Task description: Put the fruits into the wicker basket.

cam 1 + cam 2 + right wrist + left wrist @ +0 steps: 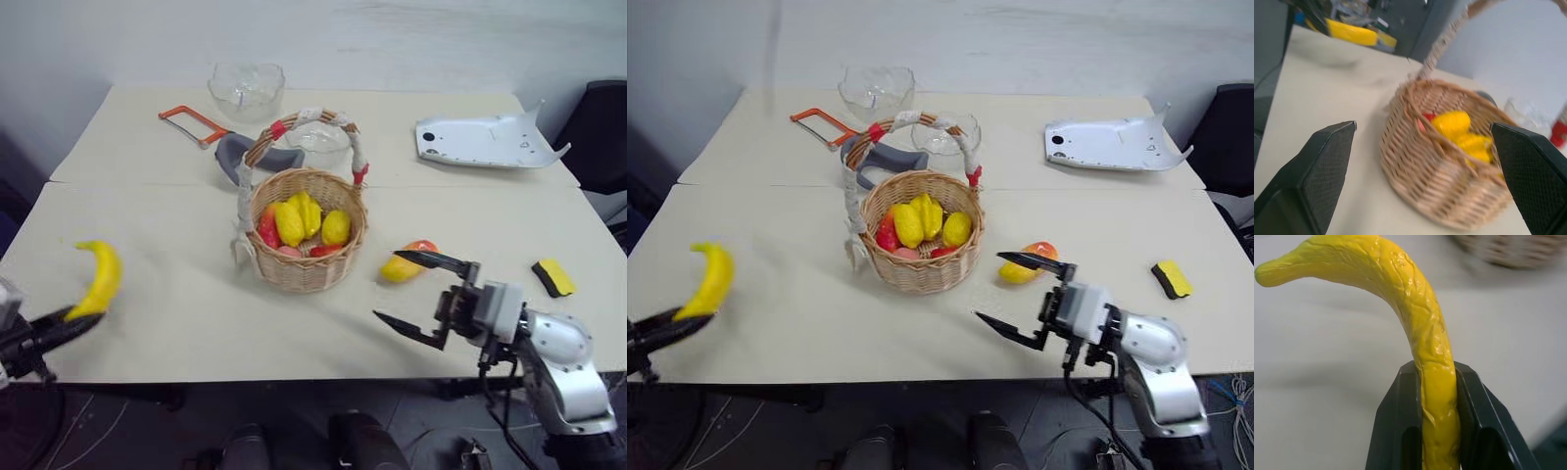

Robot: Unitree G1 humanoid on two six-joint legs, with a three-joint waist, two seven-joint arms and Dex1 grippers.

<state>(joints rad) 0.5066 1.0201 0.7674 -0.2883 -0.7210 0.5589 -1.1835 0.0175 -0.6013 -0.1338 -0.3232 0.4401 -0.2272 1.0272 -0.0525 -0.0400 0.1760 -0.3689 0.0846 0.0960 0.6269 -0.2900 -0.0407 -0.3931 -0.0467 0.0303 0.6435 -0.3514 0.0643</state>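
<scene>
A curved yellow banana (99,278) is lifted off the table at the near left, with my left gripper (61,321) shut on its lower end; the left wrist view has the banana (1422,328) clamped between the two black fingers (1398,421). The round wicker basket (306,257) stands mid-table with several small yellow and red fruits (299,220) inside. An orange-yellow mango (409,262) lies on the table right of the basket. My right gripper (421,295) hovers open just in front of the mango, its fingers (1312,171) spread wide and facing the basket (1442,161).
Two clear glass bowls (247,90) and an orange-framed hacksaw (194,124) sit behind the basket. A white plastic panel (485,140) lies at the far right. A yellow-and-black sponge (554,277) rests near the right edge.
</scene>
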